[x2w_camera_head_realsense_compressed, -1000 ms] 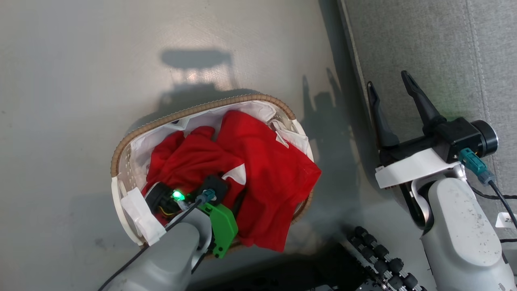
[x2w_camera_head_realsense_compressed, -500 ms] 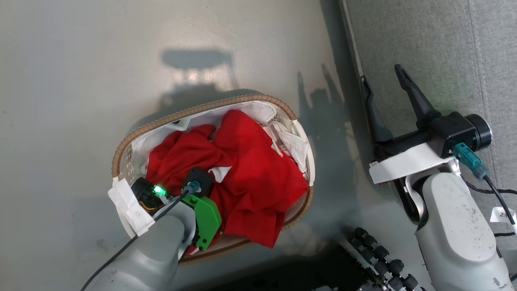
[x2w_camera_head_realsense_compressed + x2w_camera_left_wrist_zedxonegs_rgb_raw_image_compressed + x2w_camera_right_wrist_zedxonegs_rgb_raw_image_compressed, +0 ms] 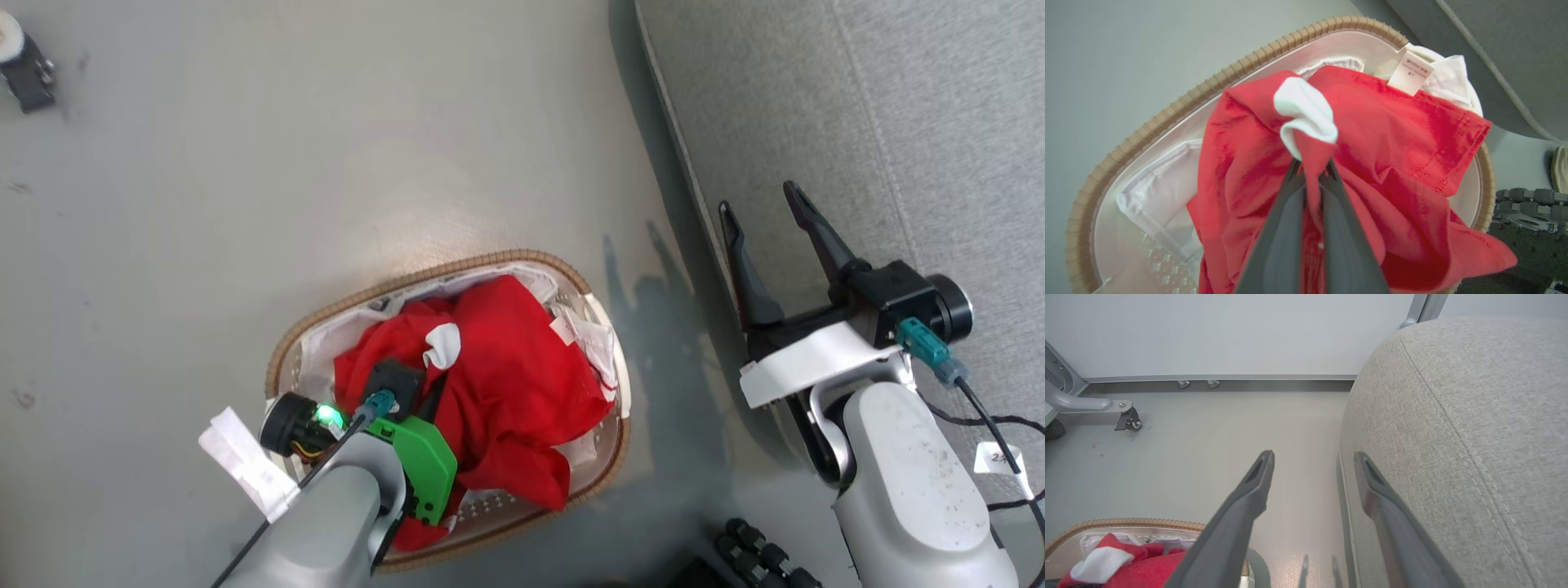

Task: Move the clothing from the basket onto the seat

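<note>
Pinching a fold of the bright red soft garment with white patches [image 3: 1372, 122] in the left claw [image 3: 1310, 167], dark fingers pressed together on the cloth just below a bunched white patch. Drawing the fabric up in a peak at the fingertips. Rest of it heaped inside the oval off-white perforated plastic basket with the brown woven rim [image 3: 457, 265], with one loose flap reaching toward the rim at 5 o'clock in the head view. Tucked around the heap, loose white cloth, plus a small white label [image 3: 1410, 72] at 1 o'clock in the left wrist view. Over at 3 o'clock from the basket, holding the right claw [image 3: 758, 200] spread wide, gripping nothing, fingers aimed toward 12 o'clock along the edge of the large light grey fabric sofa cushion [image 3: 857, 122]. Under everything, smooth grey floor [image 3: 245, 163]. At 9 o'clock in the right wrist view, a grey metal leg on a small caster [image 3: 1128, 422].
</note>
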{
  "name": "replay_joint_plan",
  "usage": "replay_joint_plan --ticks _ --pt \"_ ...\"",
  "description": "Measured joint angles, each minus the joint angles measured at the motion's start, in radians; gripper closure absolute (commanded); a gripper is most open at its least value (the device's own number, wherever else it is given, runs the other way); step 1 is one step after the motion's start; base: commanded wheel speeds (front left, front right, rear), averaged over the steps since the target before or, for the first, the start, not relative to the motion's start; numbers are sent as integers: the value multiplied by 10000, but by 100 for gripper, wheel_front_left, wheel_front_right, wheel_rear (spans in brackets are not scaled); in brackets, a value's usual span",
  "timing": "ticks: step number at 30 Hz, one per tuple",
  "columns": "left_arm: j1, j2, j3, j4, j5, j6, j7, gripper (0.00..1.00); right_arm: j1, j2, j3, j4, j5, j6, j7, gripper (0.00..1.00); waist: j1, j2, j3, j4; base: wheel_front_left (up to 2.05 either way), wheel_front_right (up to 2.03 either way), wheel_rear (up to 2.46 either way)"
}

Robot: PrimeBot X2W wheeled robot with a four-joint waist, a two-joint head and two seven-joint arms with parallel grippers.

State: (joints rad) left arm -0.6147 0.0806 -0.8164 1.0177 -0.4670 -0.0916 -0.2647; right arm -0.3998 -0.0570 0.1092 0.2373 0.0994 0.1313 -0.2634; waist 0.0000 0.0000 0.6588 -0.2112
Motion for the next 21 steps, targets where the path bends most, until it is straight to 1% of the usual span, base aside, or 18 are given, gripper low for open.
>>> replay_joint_plan --ticks 9,21 --pt "1544 0 1329 -1685 633 58 0 100 760 -69 -130 291 58 0 0 0 -1 0 -1585 251 0 0 0" --pt "2955 -238 2681 -3346 1542 -219 8 100 1627 -230 88 644 155 0 0 0 -1 0 -3536 725 0 0 0"
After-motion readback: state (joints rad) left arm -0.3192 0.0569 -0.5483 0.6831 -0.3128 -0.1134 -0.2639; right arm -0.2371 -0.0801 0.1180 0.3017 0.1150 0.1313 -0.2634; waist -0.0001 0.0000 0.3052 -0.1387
